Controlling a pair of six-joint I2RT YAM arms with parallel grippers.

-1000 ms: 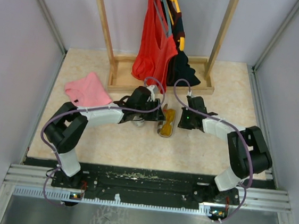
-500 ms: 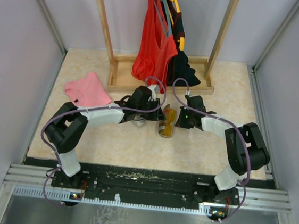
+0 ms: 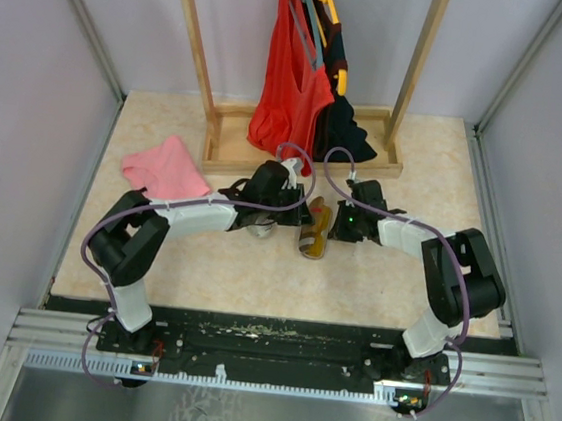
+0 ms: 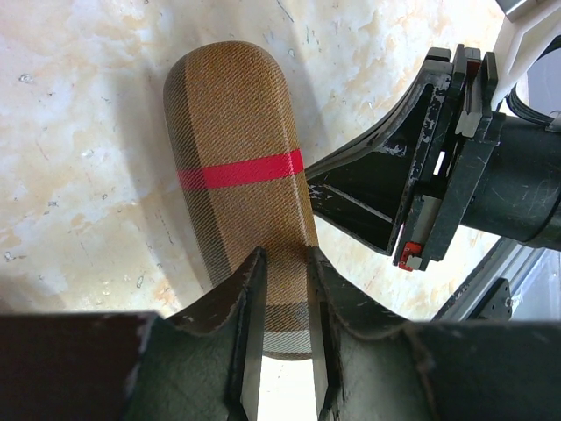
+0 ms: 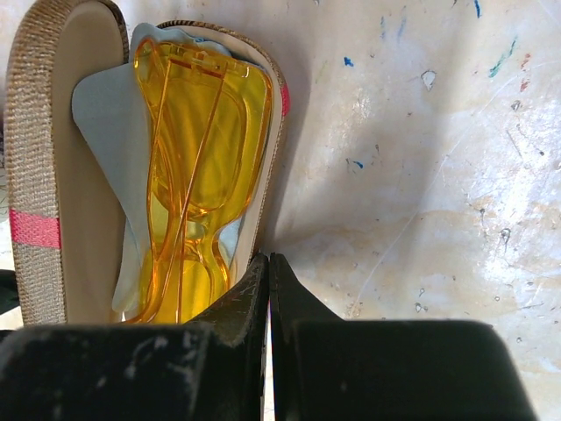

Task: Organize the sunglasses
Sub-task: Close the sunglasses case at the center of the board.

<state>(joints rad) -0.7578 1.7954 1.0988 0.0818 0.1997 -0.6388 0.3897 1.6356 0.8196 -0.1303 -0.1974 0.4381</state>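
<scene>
The sunglasses (image 5: 197, 167) lay folded inside the open brown case (image 4: 241, 167), on a blue cloth (image 5: 105, 123). The left gripper (image 4: 285, 338) was against the outside of the case lid. The right gripper (image 5: 267, 294) was closed, empty, beside the case on the counter (image 5: 412, 175).

- The sunglasses (image 5: 197, 167) have large see-through yellow-orange lenses and thin arms of the same tint.
- They are folded, arms across the lenses.
- They lie lengthwise inside the open brown case (image 5: 39, 167), on a light blue cloth (image 5: 105, 123).
</scene>
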